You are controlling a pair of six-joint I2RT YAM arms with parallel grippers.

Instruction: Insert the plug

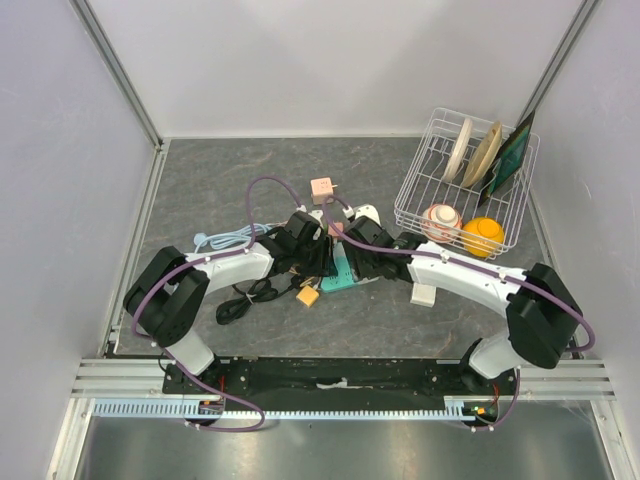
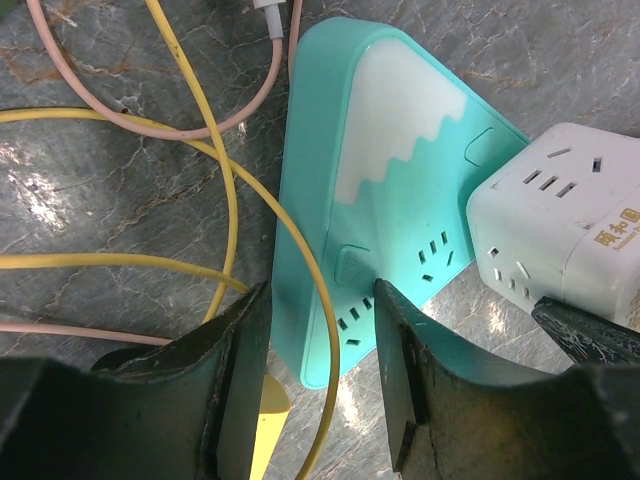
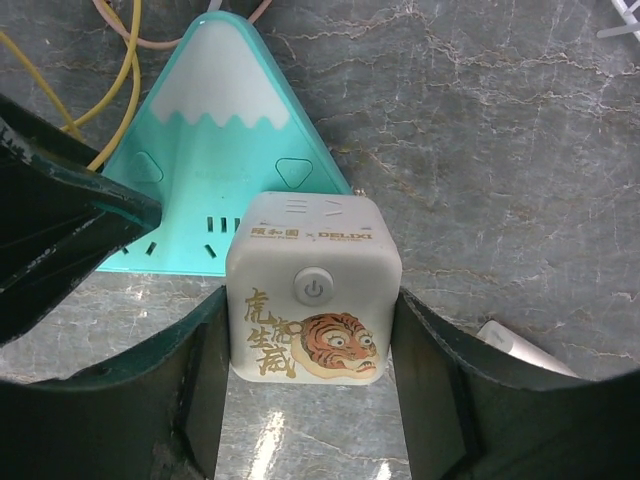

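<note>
A teal mountain-shaped power strip (image 3: pixel 205 150) lies flat on the grey table; it also shows in the top view (image 1: pixel 338 272) and the left wrist view (image 2: pixel 390 170). My right gripper (image 3: pixel 312 330) is shut on a white cube adapter (image 3: pixel 312 290) with a tiger print, which sits against the strip's socket edge. The cube shows at the right of the left wrist view (image 2: pixel 560 220). My left gripper (image 2: pixel 315 370) is open, with its fingers over the strip's lower corner and a yellow cable (image 2: pixel 225 180) running between them. A yellow plug (image 1: pixel 308 296) lies just beneath it.
A pink cube adapter (image 1: pixel 322 188) lies behind the arms. A white wire dish rack (image 1: pixel 410 195) with plates and two bowls stands at the right. Black cable (image 1: pixel 240 298), a pale blue cable (image 1: pixel 225 240) and a small white block (image 1: pixel 424 294) lie nearby.
</note>
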